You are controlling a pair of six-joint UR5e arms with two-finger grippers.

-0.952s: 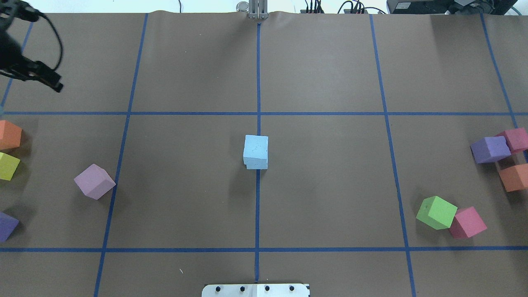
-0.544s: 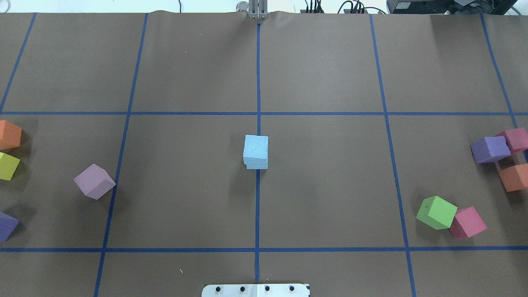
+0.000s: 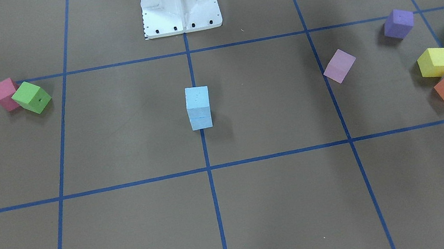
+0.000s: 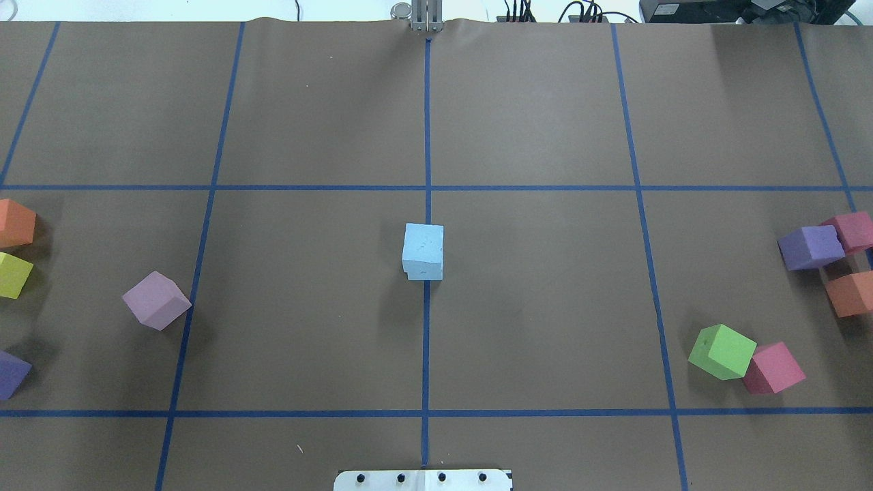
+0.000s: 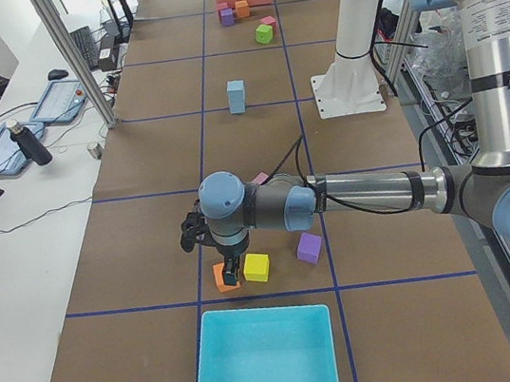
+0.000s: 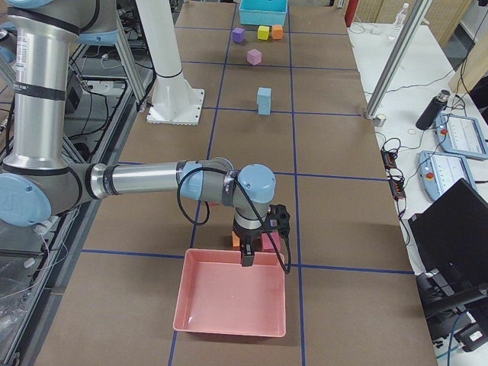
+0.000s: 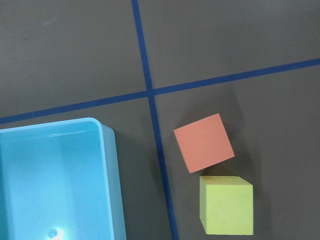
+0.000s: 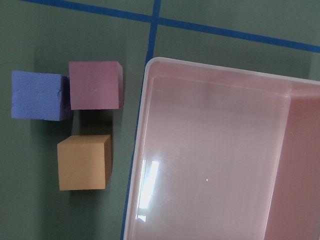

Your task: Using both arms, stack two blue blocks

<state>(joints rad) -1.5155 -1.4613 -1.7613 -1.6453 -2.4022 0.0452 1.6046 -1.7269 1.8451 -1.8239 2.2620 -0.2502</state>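
**Light sky-blue foam blocks [image 4: 423, 251] standing stacked at mid-table, both arms out at the ends**

Nearest the robot, a white metal base plate [image 4: 423, 480] is sitting on the brown paper-covered table [image 4: 307, 123]. Just beyond it, on the robot's right, a green foam cube [image 4: 721, 351] is touching a pink foam cube [image 4: 773, 368]. On the left a lilac foam cube [image 4: 156, 300] is lying alone, askew to the grid. Farther out, the pair is resting one upon the other on the centre blue tape line [image 4: 427, 123], the upper one slightly offset, with nothing touching them.

At the table's left end the left arm [image 5: 381, 196] is held well up, and the left gripper [image 5: 231, 276] is pointing down over an orange foam cube [image 7: 204, 149], just beside a yellow foam cube [image 7: 225, 205] and near a teal plastic bin [image 7: 107, 175]. At the right end the right arm [image 6: 145, 179] is holding the right gripper [image 6: 248, 253] over the rim of a pink plastic tray [image 8: 145, 150], near a purple foam cube [image 8: 39, 95]. Whether either gripper's fingers are spread wide or drawn narrow cannot be told.
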